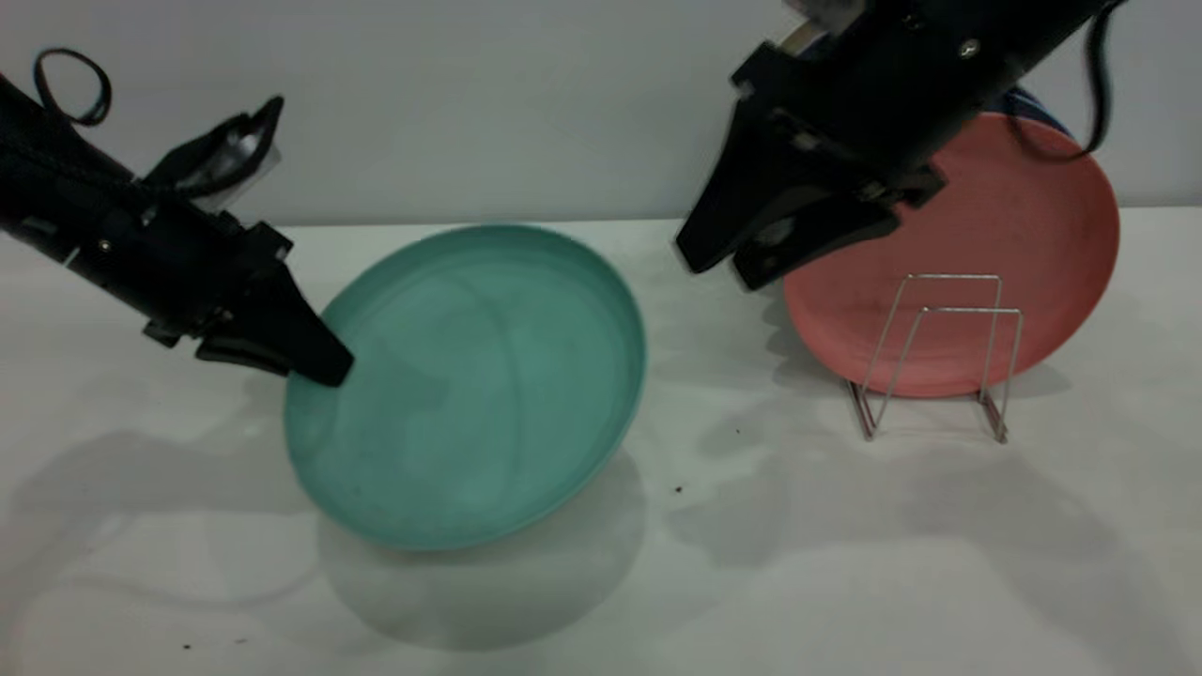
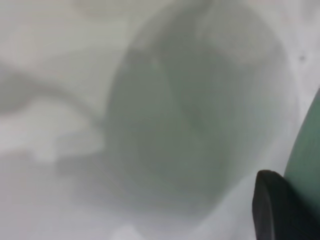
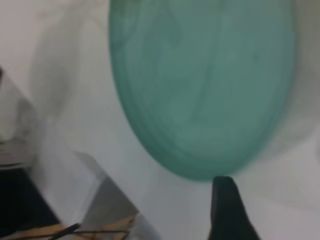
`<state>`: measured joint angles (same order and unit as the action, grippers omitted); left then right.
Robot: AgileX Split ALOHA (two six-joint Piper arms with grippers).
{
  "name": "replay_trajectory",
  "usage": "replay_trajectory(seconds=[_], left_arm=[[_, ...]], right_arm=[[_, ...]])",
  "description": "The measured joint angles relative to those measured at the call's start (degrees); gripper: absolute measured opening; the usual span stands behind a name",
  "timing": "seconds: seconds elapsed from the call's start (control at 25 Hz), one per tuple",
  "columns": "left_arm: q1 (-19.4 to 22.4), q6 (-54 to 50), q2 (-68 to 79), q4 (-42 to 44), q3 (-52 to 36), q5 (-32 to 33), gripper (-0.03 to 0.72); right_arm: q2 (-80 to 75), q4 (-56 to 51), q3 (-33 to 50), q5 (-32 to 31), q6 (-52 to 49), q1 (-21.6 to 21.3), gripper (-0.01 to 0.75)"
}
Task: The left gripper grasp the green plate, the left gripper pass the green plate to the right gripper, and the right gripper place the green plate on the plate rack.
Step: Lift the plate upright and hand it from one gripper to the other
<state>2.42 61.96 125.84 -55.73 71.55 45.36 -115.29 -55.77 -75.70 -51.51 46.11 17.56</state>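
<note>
Both arms are finished in black w/ silver screws. Left gripper point(image 1: 319, 361): tapered jaws, thin looped cable. Right gripper point(image 1: 728, 263): bulkier, thick cable.

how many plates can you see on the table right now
3, possibly more hidden. The green plate is held tilted above the table in the left claw. The pink plate leans in the plate rack. A blue plate peeks out behind it.

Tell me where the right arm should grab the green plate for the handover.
Take the green plate by its free rim on the side facing the right tool, coming in from the right. The left tool already pinches the opposite edge and holds the plate tilted off the table, so that near rim sticks out clear. A thin raised rim suits an edge pinch.
</note>
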Motion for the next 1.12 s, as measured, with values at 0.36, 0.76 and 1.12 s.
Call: replay_trajectory(seconds=[0.36, 0.76, 1.12], left_arm=[[-3.1, 1.6, 0.0, 0.0, 0.0, 1.6, 0.023], [-4.3, 2.8, 0.0, 0.9, 0.0, 1.9, 0.023], [-4.2, 1.9, 0.0, 3.7, 0.0, 2.8, 0.022]], right_arm=[[-5.1, -8.2, -0.7, -2.4, 3.8, 0.2, 0.459], [-6.4, -7.8, -1.3, -3.4, 4.0, 0.0, 0.459], [-6.5, -6.1, -5.1, -8.1, 3.3, -3.7, 0.459]])
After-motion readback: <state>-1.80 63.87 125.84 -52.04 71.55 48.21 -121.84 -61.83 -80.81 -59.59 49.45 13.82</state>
